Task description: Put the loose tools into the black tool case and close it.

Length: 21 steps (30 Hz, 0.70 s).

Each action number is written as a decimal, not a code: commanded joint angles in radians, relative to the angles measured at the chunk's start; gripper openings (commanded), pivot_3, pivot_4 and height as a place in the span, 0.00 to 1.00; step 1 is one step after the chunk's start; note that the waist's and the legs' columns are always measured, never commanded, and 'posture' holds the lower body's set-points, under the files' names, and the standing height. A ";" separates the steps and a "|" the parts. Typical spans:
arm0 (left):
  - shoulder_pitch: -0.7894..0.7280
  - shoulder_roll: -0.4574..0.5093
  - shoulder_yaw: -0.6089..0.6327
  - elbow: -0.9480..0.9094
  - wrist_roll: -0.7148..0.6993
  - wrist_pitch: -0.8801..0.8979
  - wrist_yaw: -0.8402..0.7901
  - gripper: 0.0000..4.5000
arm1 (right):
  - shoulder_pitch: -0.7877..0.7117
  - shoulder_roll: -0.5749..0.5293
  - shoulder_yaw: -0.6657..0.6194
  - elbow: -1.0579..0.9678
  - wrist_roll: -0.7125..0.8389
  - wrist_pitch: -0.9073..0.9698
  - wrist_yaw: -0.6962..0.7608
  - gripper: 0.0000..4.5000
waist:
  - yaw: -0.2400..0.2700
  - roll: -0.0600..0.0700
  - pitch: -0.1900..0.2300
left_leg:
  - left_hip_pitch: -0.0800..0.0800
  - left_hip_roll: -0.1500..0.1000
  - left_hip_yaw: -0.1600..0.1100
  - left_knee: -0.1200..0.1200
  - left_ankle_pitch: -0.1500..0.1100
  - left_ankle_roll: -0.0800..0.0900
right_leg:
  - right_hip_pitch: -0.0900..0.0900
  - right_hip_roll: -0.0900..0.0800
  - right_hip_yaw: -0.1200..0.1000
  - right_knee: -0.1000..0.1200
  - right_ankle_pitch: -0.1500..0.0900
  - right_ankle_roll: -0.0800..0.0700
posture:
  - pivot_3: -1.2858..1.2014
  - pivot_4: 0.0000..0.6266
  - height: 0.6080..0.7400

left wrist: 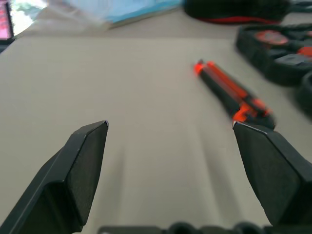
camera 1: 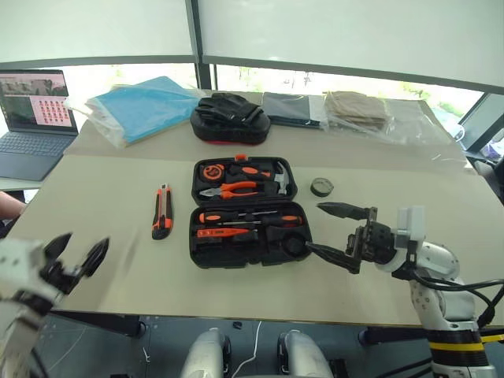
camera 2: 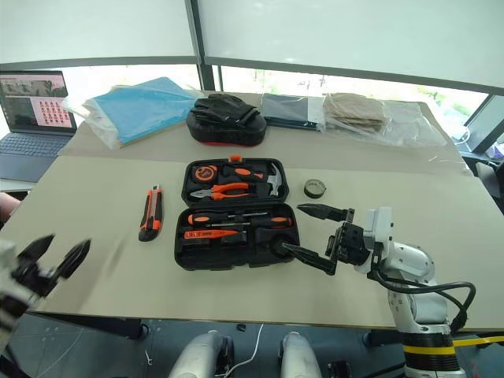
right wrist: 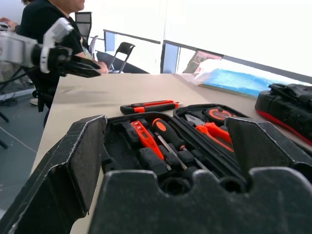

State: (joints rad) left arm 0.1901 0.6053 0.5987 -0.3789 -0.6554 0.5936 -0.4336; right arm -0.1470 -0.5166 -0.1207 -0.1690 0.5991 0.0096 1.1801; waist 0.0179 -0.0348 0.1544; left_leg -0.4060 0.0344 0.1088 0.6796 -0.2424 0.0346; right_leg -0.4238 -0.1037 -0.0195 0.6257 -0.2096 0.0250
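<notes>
The black tool case [camera 1: 196, 253] lies open mid-table. Two long screwdrivers with black-and-orange handles [camera 1: 236, 217] and a small orange screwdriver [camera 1: 224, 232] rest in its near half. To the left of the case, the orange-and-black utility knife [camera 1: 161, 211] lies on the table and appears again in the left wrist view [left wrist: 233, 92]. A small black tape roll [camera 1: 322, 187] sits to the right of the case. My left gripper [camera 1: 85, 241] hangs open and empty over the near left table edge. My right gripper [camera 1: 314, 227] is open and empty, pointing at the case's right side.
Pliers [camera 1: 228, 190], a hammer and a round tape measure fill the case's far half. A black pouch with gloves [camera 1: 230, 118], a blue bagged sheet [camera 1: 142, 106], bagged fabrics [camera 1: 354, 110] and a laptop [camera 1: 31, 118] line the back. A person [right wrist: 48, 19] is at the table's left end.
</notes>
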 commanded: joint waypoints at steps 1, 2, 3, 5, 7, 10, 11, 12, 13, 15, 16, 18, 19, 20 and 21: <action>-0.180 -0.013 -0.104 -0.071 -0.081 0.282 0.214 0.98 | -0.035 0.003 0.002 -0.037 0.003 -0.015 -0.013 1.00 | -0.006 0.000 0.000 | 0.000 0.000 0.000 0.000 0.002 0.003 | 0.000 0.001 0.000 0.000 0.000 0.001 | 0.52 0.24 1.00; -0.234 -0.040 -0.132 -0.067 -0.071 0.332 0.278 0.98 | -0.040 0.003 0.005 -0.038 0.002 -0.015 -0.016 1.00 | -0.007 0.000 0.000 | 0.000 0.000 0.000 0.000 0.005 0.009 | 0.000 0.002 0.001 0.000 0.000 0.001 | 0.52 0.24 1.00; -0.274 -0.062 -0.156 -0.058 -0.055 0.368 0.326 0.98 | -0.045 0.003 0.008 -0.040 0.001 -0.014 -0.018 1.00 | -0.009 0.000 0.000 | 0.000 0.000 0.000 0.000 0.005 0.009 | 0.000 0.002 0.001 0.000 0.001 0.001 | 0.52 0.24 1.00; -0.333 -0.097 -0.212 -0.018 -0.007 0.402 0.384 0.98 | -0.052 0.005 0.013 -0.047 -0.004 -0.015 -0.027 1.00 | -0.014 -0.001 0.000 | 0.000 0.000 0.000 0.000 0.005 0.009 | 0.000 0.004 0.004 0.000 0.001 0.002 | 0.52 0.24 1.00; -0.376 -0.119 -0.263 0.028 0.038 0.417 0.415 0.98 | -0.059 0.008 0.017 -0.054 -0.009 -0.015 -0.042 1.00 | -0.019 -0.001 0.000 | 0.001 0.000 0.000 -0.001 0.005 0.009 | 0.000 0.005 0.005 0.000 0.001 0.001 | 0.52 0.24 1.00; -0.412 -0.132 -0.327 0.080 0.093 0.427 0.428 0.98 | -0.068 0.009 0.021 -0.065 -0.010 -0.012 -0.060 1.00 | -0.019 -0.001 0.000 | 0.001 0.000 0.000 -0.001 0.005 0.007 | 0.000 0.007 0.005 0.000 0.001 0.000 | 0.52 0.24 1.00; -0.417 -0.137 -0.338 0.093 0.105 0.435 0.432 0.98 | -0.070 0.009 0.023 -0.069 -0.009 -0.011 -0.063 1.00 | -0.019 -0.001 0.000 | 0.001 0.001 0.000 -0.001 0.005 0.007 | 0.000 0.007 0.005 0.000 0.001 0.000 | 0.52 0.24 1.00; -0.422 -0.139 -0.351 0.107 0.116 0.445 0.433 0.98 | -0.073 0.008 0.025 -0.071 -0.008 -0.010 -0.065 1.00 | -0.017 -0.001 0.000 | 0.001 0.001 0.000 -0.001 0.005 0.007 | 0.000 0.007 0.005 0.000 0.001 0.000 | 0.52 0.24 1.00; -0.427 -0.147 -0.361 0.123 0.128 0.446 0.435 0.92 | -0.075 0.008 0.027 -0.074 -0.005 -0.006 -0.067 1.00 | -0.016 -0.001 0.000 | 0.001 0.001 0.000 -0.001 0.005 0.007 | 0.000 0.007 0.006 0.000 0.001 0.000 | 0.52 0.24 1.00; -0.439 -0.164 -0.377 0.145 0.141 0.465 0.434 0.81 | -0.078 0.004 0.031 -0.082 0.005 0.002 -0.065 1.00 | -0.014 0.000 0.000 | 0.001 0.001 0.001 -0.001 0.005 0.007 | 0.000 0.007 0.006 0.000 0.001 0.000 | 0.52 0.24 1.00; -0.442 -0.171 -0.382 0.149 0.147 0.470 0.432 0.73 | -0.079 0.003 0.031 -0.084 0.009 0.006 -0.064 1.00 | -0.008 0.000 0.000 | 0.002 0.001 0.001 -0.001 0.005 0.007 | 0.000 0.007 0.006 0.000 0.001 0.000 | 0.52 0.24 1.00; -0.443 -0.177 -0.383 0.154 0.162 0.475 0.426 0.58 | -0.089 0.008 0.028 -0.089 0.025 0.010 -0.065 1.00 | -0.005 0.000 0.000 | 0.002 0.001 0.000 -0.001 0.005 0.007 | 0.000 0.006 0.006 0.000 0.001 0.000 | 0.52 0.24 1.00; -0.439 -0.175 -0.382 0.159 0.172 0.467 0.422 0.48 | -0.094 0.010 0.027 -0.091 0.034 0.012 -0.061 1.00 | -0.005 0.000 0.000 | 0.002 0.001 0.000 -0.001 0.005 0.007 | 0.000 0.006 0.006 0.000 0.001 0.000 | 0.52 0.24 1.00; -0.433 -0.171 -0.380 0.161 0.179 0.461 0.417 0.44 | -0.098 0.012 0.029 -0.094 0.043 0.017 -0.059 1.00 | -0.005 0.000 0.000 | 0.002 0.000 0.001 -0.001 0.005 0.007 | 0.000 0.005 0.006 0.000 0.001 0.000 | 0.52 0.24 1.00; -0.428 -0.166 -0.378 0.161 0.188 0.453 0.411 0.39 | -0.099 0.009 0.032 -0.098 0.049 0.026 -0.054 1.00 | -0.005 0.000 -0.001 | 0.002 0.000 0.001 -0.001 0.005 0.007 | 0.000 0.005 0.006 0.000 0.001 0.000 | 0.52 0.24 1.00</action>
State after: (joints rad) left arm -0.2633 0.4424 0.2393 -0.2490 -0.4849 1.0296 -0.0105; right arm -0.2305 -0.5054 -0.0836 -0.2281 0.6148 0.0267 1.1188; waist 0.0130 -0.0345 0.1539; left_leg -0.4040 0.0347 0.1095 0.6785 -0.2375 0.0414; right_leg -0.4235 -0.0992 -0.0134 0.6255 -0.2089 0.0248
